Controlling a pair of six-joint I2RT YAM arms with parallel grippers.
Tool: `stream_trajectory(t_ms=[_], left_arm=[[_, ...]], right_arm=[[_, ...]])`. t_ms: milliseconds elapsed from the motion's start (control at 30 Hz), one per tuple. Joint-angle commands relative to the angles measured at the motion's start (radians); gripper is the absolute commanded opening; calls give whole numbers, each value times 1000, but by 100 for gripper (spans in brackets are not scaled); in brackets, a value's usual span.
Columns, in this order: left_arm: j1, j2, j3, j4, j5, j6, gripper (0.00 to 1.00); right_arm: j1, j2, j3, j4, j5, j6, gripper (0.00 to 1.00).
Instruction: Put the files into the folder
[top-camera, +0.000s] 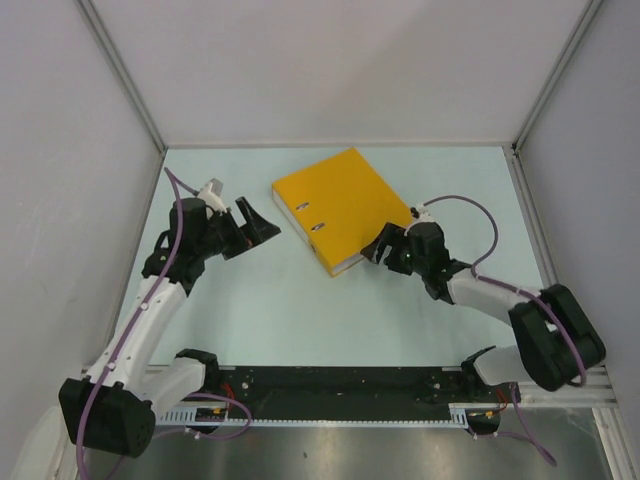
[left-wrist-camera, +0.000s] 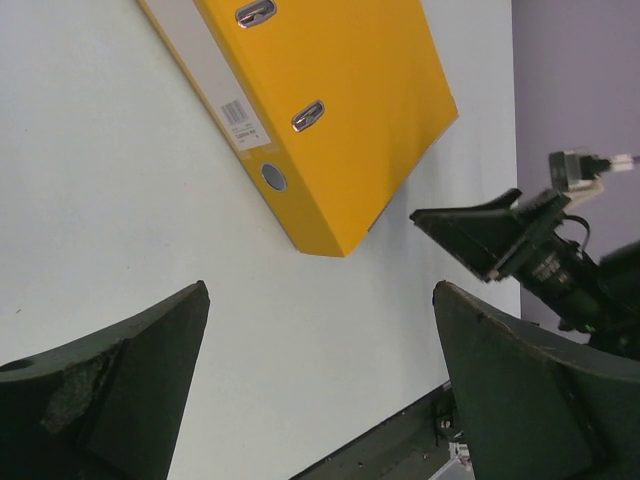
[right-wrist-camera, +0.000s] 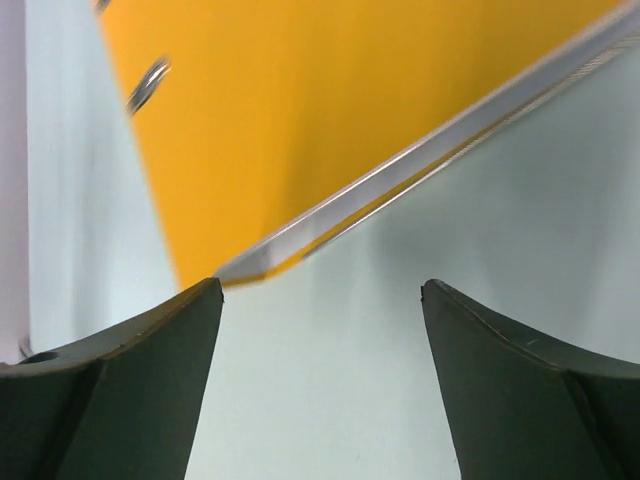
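A pale blue-green table (top-camera: 300, 320) is seen from above, enclosed by plain grey walls (top-camera: 330, 60). At the left, the left gripper (top-camera: 258, 222) is pointed toward the folder (top-camera: 338, 205), near it but apart. Its jaws are spread wide and nothing is held between them. The folder is laid flat and closed in the middle of the table's far half. It is turned at an angle, with its orange-yellow cover facing up. Along its spine a pale label strip (left-wrist-camera: 200, 60), a barcode sticker (left-wrist-camera: 243, 122) and a round finger hole (left-wrist-camera: 273, 177) can be made out. Two small metal fittings (left-wrist-camera: 308, 115) are set in the cover beside the spine. At the folder's near right corner the right gripper (top-camera: 380, 243) is placed. Its jaws are likewise held wide apart, with nothing gripped. The corner is seen just ahead of one finger, and whether it is touched cannot be told.
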Motion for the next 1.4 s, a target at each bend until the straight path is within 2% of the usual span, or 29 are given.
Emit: stream_trajectory(t_ms=[0, 33, 167, 333, 467, 633, 767, 833, 1000, 1167, 1233, 1267, 1367], left_arm=[[-5, -35, 28, 2, 15, 30, 99], [-5, -45, 29, -1, 7, 32, 99], [-5, -78, 23, -5, -53, 43, 99], [-5, -104, 0, -28, -68, 57, 99], [-5, -156, -46, -53, -79, 55, 99], [-5, -193, -75, -64, -91, 57, 99], [-5, -193, -69, -70, -84, 57, 99], [-3, -190, -69, -68, -82, 58, 99], [-5, -176, -77, -42, -62, 54, 99], [-5, -150, -64, -10, -18, 37, 99], [-11, -144, -46, -5, -6, 35, 99], [-13, -135, -37, -7, -1, 34, 99], [-31, -135, -6, -21, 1, 32, 99]], right_arm=[[152, -165, 8, -198, 72, -282, 88], [253, -176, 7, -204, 109, -306, 90], [458, -134, 71, -178, 335, -425, 92], [504, 113, 278, -210, 416, -639, 95], [548, 288, 462, -268, 594, -835, 95], [567, 469, 648, -318, 790, -919, 95], [539, 546, 669, -336, 904, -943, 95], [487, 561, 668, -364, 941, -911, 95], [366, 554, 662, -333, 918, -866, 95], [228, 581, 683, -78, 825, -999, 96], [196, 601, 700, -33, 776, -1068, 96], [170, 609, 712, -17, 788, -1115, 97], [156, 568, 794, -133, 875, -1124, 99]])
